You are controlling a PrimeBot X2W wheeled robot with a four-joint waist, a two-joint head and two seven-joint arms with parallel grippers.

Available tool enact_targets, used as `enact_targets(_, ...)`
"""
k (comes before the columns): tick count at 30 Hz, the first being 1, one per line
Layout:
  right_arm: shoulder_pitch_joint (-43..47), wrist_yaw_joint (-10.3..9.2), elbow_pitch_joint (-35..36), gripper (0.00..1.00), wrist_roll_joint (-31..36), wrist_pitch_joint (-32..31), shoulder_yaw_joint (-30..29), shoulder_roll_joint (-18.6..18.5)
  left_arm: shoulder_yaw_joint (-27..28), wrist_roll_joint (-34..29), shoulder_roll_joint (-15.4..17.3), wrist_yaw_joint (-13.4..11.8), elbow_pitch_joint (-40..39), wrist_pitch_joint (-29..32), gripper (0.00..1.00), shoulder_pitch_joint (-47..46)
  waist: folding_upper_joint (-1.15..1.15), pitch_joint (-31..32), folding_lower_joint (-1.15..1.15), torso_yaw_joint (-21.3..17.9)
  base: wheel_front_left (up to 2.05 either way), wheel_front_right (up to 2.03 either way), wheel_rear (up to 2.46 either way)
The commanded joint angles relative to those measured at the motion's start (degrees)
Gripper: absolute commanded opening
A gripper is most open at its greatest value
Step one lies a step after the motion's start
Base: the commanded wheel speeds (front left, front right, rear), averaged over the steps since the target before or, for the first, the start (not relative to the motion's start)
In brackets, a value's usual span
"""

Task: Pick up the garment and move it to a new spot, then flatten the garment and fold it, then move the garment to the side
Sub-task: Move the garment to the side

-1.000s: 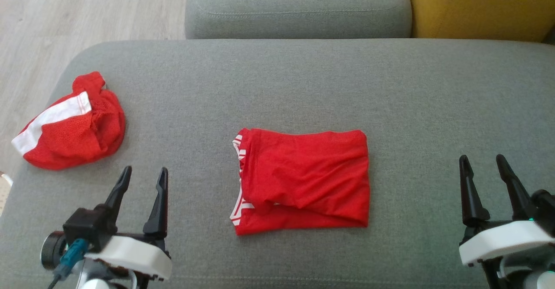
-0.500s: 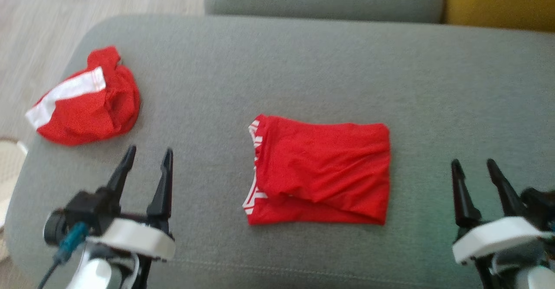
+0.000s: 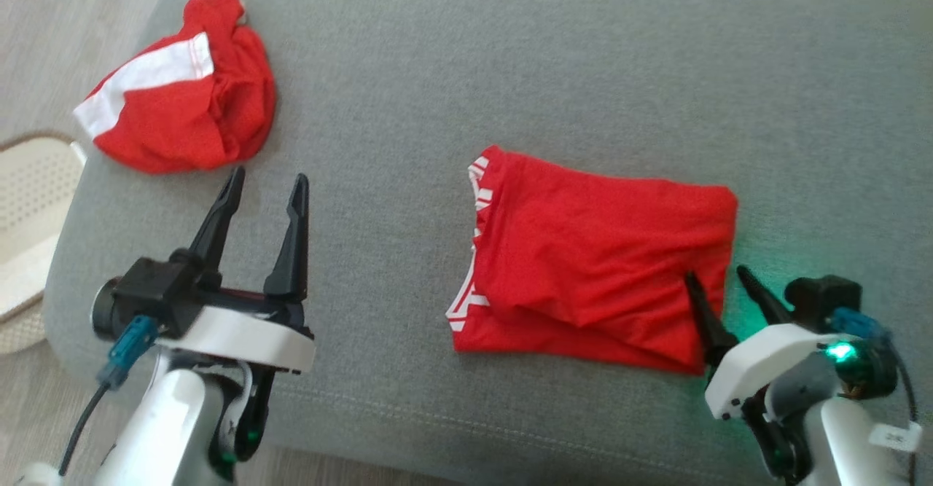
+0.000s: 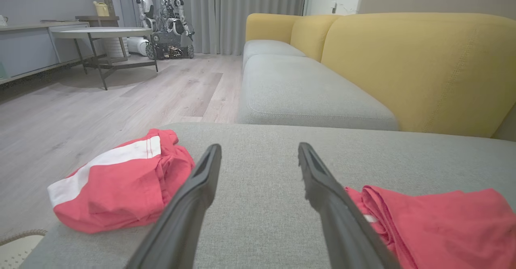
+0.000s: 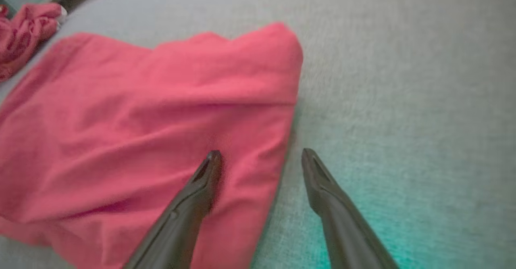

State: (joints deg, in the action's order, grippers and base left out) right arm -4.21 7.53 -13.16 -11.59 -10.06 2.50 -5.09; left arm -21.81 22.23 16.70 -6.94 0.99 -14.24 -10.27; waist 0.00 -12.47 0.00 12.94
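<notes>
Garment (image 3: 598, 267) folded, wrist view: right hand (image 5: 261, 153) apart astride edge, left hand (image 3: 268, 175) apart

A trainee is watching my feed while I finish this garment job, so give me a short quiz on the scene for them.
1. True or false: the right gripper is shut on the folded garment.
2. Where does the crumpled garment lie? A) between the two grippers B) ahead of the left gripper, near the left end of the cushion C) on top of the folded garment
3. In the head view, which side of the folded garment shows white stripes?

Key
1. False: it is open, with its fingers astride the garment's right edge.
2. B
3. The left side.
</notes>
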Motion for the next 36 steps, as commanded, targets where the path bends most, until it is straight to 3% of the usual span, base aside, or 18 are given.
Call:
enact_targets(1, -2.04, -0.04, 0.75, 1.00, 0.35, -0.83, 1.58, -0.54, 2.10, -0.62, 0.70, 0.55, -1.15, -0.57, 1.00, -2.87, 0.00, -0.97, 0.00, 0.63, 0.00, 0.00, 0.00)
enact_targets(5, -2.16, -0.04, -1.48, 1.00, 0.23, -3.94, 1.97, 0.09, 2.50, -0.94, -0.02, 1.24, -0.11, -0.69, 1.00, -3.36, 0.00, -1.35, 0.00, 0.27, 0.00, 0.00, 0.00)
enact_targets(6, -2.14, -0.04, -1.65, 0.46, -0.03, -4.70, 2.11, 0.31, 2.68, -1.04, -0.08, 1.35, 0.04, -0.71, 1.00, -3.38, 0.00, -1.35, 0.00, -0.07, 0.00, 0.00, 0.00)
enact_targets(7, -2.27, -0.04, -1.46, 0.03, -0.13, -5.02, 2.59, 0.45, 2.88, -1.16, -0.11, 1.46, 0.08, -0.72, 1.00, -3.39, 0.00, -1.37, 0.00, -0.48, 0.00, 0.00, 0.00)
enact_targets(15, -3.38, -0.04, 2.16, 0.00, 0.34, -4.26, 4.63, -0.50, 4.16, -2.40, -0.50, 2.38, -0.42, -0.74, 1.00, -3.59, 0.00, -0.82, 0.00, -4.84, 0.00, 0.00, 0.00)
enact_targets(22, -6.17, -0.04, 4.29, 0.00, 0.90, -3.76, 2.34, -2.94, 4.99, -2.98, -0.37, 2.53, -1.17, -0.75, 1.00, -3.03, 0.00, -0.76, 0.00, -10.61, 0.00, 0.00, 0.00)
enact_targets(28, -11.21, -0.04, 3.37, 0.00, 1.10, -3.42, -5.65, -6.47, 4.76, -3.43, -0.18, 3.09, -1.98, -0.75, 1.00, -4.41, 0.00, -3.12, 0.00, -14.47, 0.00, 0.00, 0.00)
enact_targets(36, -18.56, -0.04, 1.23, 0.00, 1.91, -2.84, -17.90, -12.28, 4.51, -3.87, -0.04, 3.89, -2.61, -0.75, 1.00, -7.03, 0.00, -8.40, 0.00, -15.87, 0.00, 0.00, 0.00)
